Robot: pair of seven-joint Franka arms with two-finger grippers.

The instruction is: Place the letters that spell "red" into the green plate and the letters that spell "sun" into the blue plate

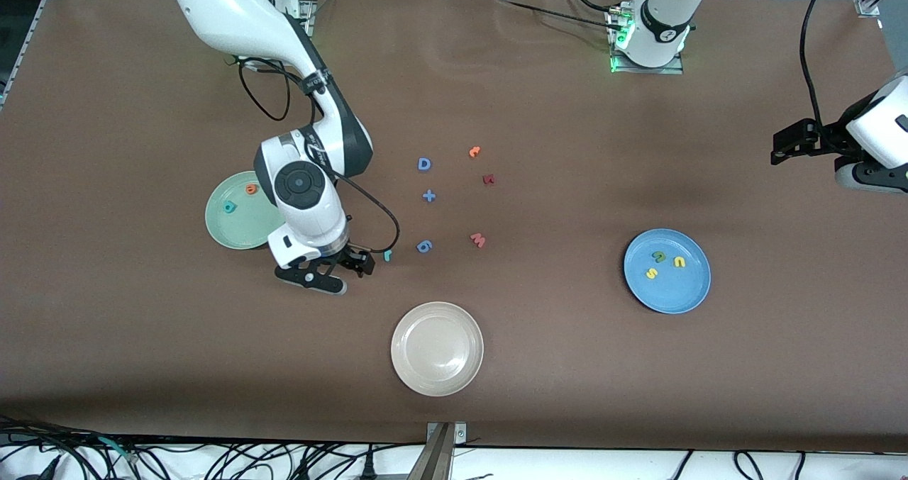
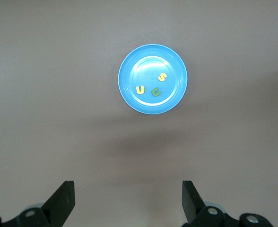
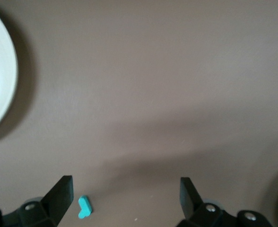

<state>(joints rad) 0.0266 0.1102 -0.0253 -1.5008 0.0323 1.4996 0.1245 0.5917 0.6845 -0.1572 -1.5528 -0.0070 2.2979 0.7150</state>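
- The teal "r" (image 1: 387, 255), the last letter of "red" still on the desk (image 1: 567, 366), is judged to be light, soft foam, thin and flat; slipping is unlikely, but it could be pushed along or flipped by a glancing touch.
- A pinch across the slim stem is judged the best hold, with the fingers brought right down to the desk surface because the letter stands so low.
- The right gripper (image 1: 352, 261) hangs low over the desk just beside the green plate (image 1: 221, 230); its fingers are spread wide and hold nothing.
- In the right wrist view the "r" (image 3: 84, 207) lies between the fingers, close by one finger (image 3: 59, 194) and well apart from its mate, so it is off-centre in the gap.
- The orange "e" (image 1: 250, 189) and teal "d" (image 1: 229, 207) already lie in the green plate.
- The yellow "s" (image 1: 651, 273), green letter (image 1: 659, 257) and yellow "u/n" (image 1: 679, 261) lie in the blue plate (image 1: 691, 292).
- The left gripper (image 2: 128, 201) waits high over the desk, the blue plate in its wrist view; its fingers are wide apart and empty.
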